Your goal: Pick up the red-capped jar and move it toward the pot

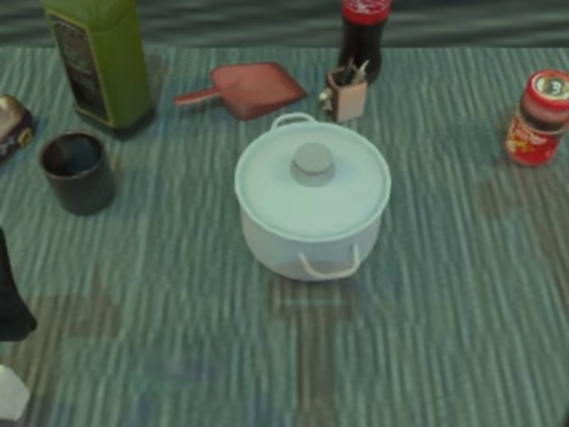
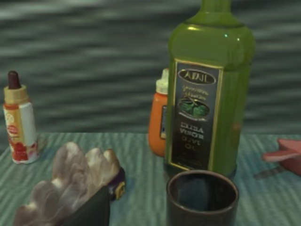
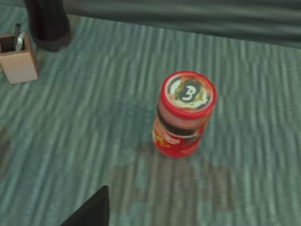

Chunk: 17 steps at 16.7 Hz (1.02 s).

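Observation:
The red-capped jar (image 1: 538, 117) stands upright at the far right of the table, squat, with a red label and dark contents. In the right wrist view the jar (image 3: 183, 115) is in mid-picture with bare cloth all round it. Only a dark tip of my right gripper (image 3: 91, 212) shows at that picture's edge, well apart from the jar. The white lidded pot (image 1: 311, 200) with its grey knob sits at the table's centre. My left arm (image 1: 11, 302) is parked at the left edge.
A cola bottle (image 1: 363, 36) and a small wooden holder (image 1: 345, 93) stand behind the pot, with a red dustpan (image 1: 247, 89) beside them. A green oil bottle (image 1: 98, 58) and a black cup (image 1: 77, 171) stand at the back left.

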Available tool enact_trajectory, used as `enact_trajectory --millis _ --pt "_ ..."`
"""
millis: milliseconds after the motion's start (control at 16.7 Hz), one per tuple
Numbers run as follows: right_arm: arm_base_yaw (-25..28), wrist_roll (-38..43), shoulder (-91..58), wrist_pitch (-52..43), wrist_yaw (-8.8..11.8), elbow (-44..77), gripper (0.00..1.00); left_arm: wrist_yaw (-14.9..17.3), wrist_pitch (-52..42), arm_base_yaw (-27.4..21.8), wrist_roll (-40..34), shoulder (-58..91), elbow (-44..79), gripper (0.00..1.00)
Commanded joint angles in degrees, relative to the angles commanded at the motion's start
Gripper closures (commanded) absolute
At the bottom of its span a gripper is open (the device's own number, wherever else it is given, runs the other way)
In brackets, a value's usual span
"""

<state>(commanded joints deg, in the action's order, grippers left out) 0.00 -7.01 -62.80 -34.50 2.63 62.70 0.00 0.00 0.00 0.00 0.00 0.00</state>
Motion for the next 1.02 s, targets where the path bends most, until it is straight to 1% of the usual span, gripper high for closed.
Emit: enact_trajectory --millis 360,600,840,1020 --pt "-0.60 -5.17 -36.45 -20.09 0.70 37.23 0.00 0.00 0.00 0.00 0.00 0.00 0.00 0.00" --pt "-0.79 -8.57 -58.47 -31.64 1.16 59.71 0.00 0.00 0.00 0.00 0.00 0.00 0.00 0.00" --pt "-1.04 -11.24 -76.19 -40.26 1.37 77.56 0.00 0.00 0.00 0.00 0.00 0.00 0.00 0.00" --pt "-1.17 -12.57 -85.30 -44.31 1.42 86.49 0.00 0.00 0.00 0.00 0.00 0.00 0.00 0.00"
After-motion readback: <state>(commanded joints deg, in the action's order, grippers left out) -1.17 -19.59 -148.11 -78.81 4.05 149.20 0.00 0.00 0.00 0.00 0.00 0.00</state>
